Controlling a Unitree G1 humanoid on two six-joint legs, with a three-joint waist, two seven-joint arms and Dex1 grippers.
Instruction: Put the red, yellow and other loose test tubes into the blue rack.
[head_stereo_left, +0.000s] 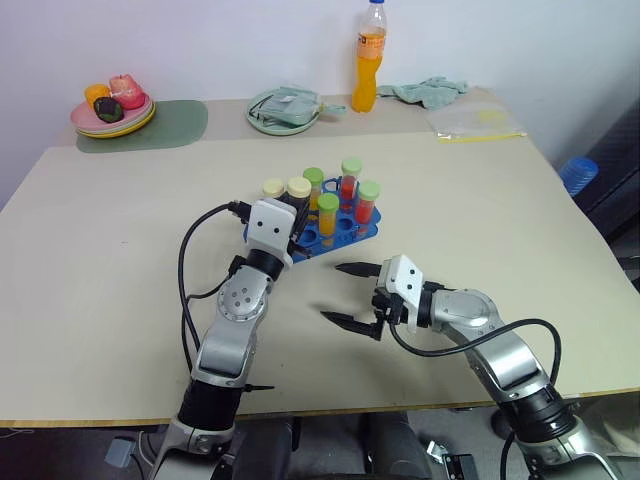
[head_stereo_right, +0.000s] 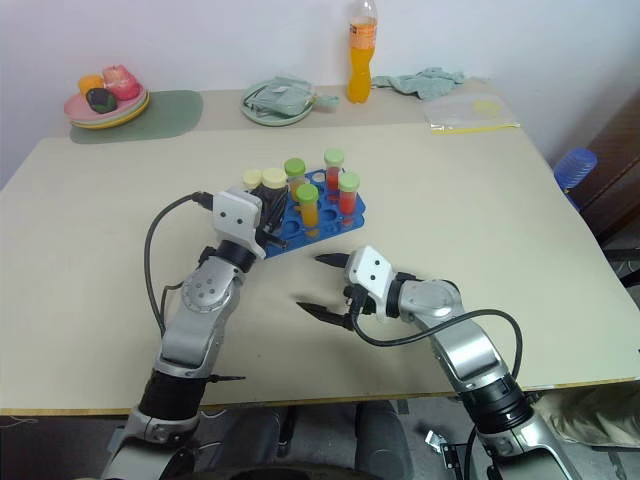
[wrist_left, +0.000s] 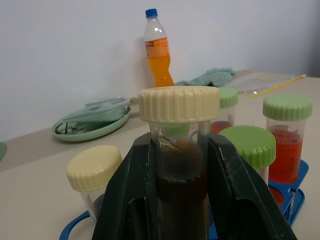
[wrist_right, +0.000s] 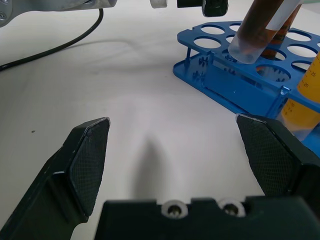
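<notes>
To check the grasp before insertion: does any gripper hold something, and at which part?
The left gripper holds a cream-capped tube of dark liquid by its body, just below the cap. The right gripper is open and holds nothing.

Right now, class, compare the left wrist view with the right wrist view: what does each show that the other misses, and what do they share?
Left wrist view alone: the cream cap of the dark tube gripped in the left hand, the orange bottle and the green plate. Right wrist view alone: that tube's rounded bottom end hanging above the rack's holes, and the open right hand above bare table. Both: the dark tube and the blue rack.
</notes>
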